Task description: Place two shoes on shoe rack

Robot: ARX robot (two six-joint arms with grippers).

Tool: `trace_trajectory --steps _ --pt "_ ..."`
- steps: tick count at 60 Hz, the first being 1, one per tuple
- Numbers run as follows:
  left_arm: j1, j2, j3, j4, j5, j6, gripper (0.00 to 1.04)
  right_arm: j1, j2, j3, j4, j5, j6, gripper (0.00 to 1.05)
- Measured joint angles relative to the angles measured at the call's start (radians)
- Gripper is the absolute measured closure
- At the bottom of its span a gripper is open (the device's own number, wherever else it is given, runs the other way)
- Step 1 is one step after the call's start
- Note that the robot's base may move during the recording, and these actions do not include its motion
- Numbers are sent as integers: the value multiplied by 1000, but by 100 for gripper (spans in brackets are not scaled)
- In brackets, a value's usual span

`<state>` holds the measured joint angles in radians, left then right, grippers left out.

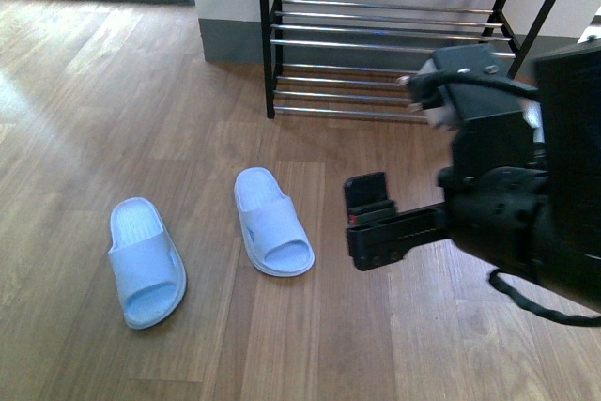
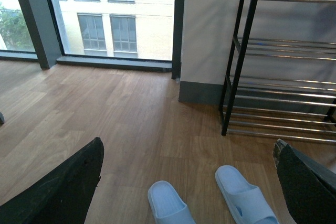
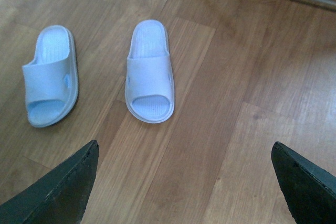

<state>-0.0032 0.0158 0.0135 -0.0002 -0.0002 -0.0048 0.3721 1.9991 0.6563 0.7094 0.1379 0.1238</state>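
**Two slides on the floor, both grippers empty**

The pale blue slippers lie sole-down on the wooden floor (image 1: 84, 110), well apart from each other and short of the shoe rack (image 1: 266, 53), whose chrome rods carry nothing in view. The nearer slipper (image 1: 272, 223) sits just beside the right gripper (image 1: 371, 223); the farther slipper (image 1: 146, 260) lies off to the robot's left.

They look like moulded rubber: probably light, springy and a little slick. The broad strap over the foot seems the best hold (a pinch on the thin sole edge would likely flex and slip), with one finger under the band and one on top.

The right arm reaches low over the floor, its gripper pointing toward the nearer slipper, jaws spread and holding nothing. The left gripper (image 2: 188, 145) hangs higher, looking out nearly level toward the window and the rack, both slippers at the bottom edge of its view, jaws also wide apart and empty.
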Motion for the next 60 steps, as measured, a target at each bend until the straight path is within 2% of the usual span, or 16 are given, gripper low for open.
trace_trajectory --steps 5,17,24,30,35,40,60 --pt "0 0 0 0 0 0 9 14 125 116 -40 12 2 9" --pt "0 0 0 0 0 0 9 45 519 542 -178 55 2 9" --pt "0 0 0 0 0 0 9 59 672 694 -78 66 -150 9" --pt "0 0 0 0 0 0 9 65 748 814 -175 45 -189 9" --pt "0 0 0 0 0 0 9 73 803 926 -306 78 -128 9" --pt "0 0 0 0 0 0 9 76 845 1016 -363 124 -61 9" --pt "0 0 0 0 0 0 9 71 1020 1477 -770 211 395 9"
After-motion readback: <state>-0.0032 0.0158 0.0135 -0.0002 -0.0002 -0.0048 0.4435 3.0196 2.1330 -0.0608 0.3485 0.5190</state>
